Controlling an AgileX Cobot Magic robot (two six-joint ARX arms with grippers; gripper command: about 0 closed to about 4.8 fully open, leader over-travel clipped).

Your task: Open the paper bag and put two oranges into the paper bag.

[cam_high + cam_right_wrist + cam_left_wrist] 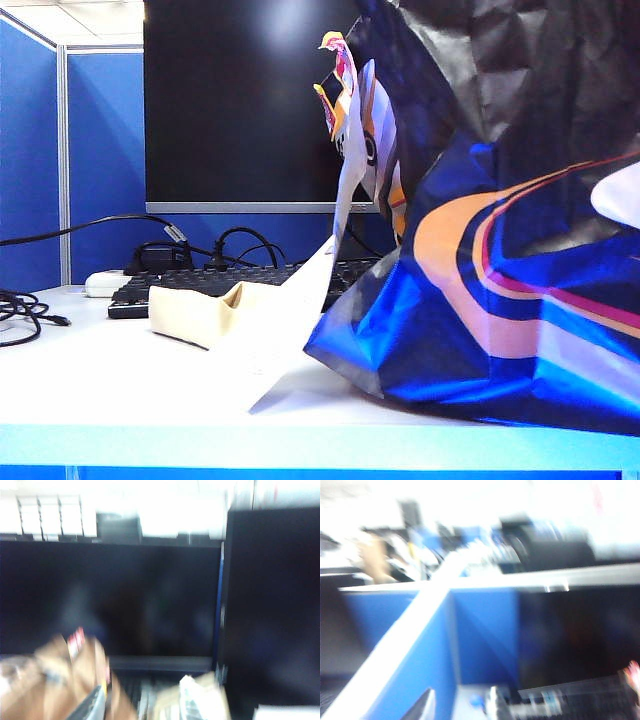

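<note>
The very large crinkled glossy paper bag, black and blue with orange, pink and white stripes, stands on the white table and fills the right side of the exterior view, its top running out of frame. A white paper flap slants from it down to the tabletop. Just beside the flap, to the left, lies a low cream tray. Behind the tray sits a black keyboard before a dark monitor; black cables trail at the left edge.

No oranges are visible in any view.

Both wrist views are heavily blurred. The left gripper shows two grey fingertips with a gap between them. The right gripper likewise shows two grey fingers, spread apart, above blurred brown paper.
</note>
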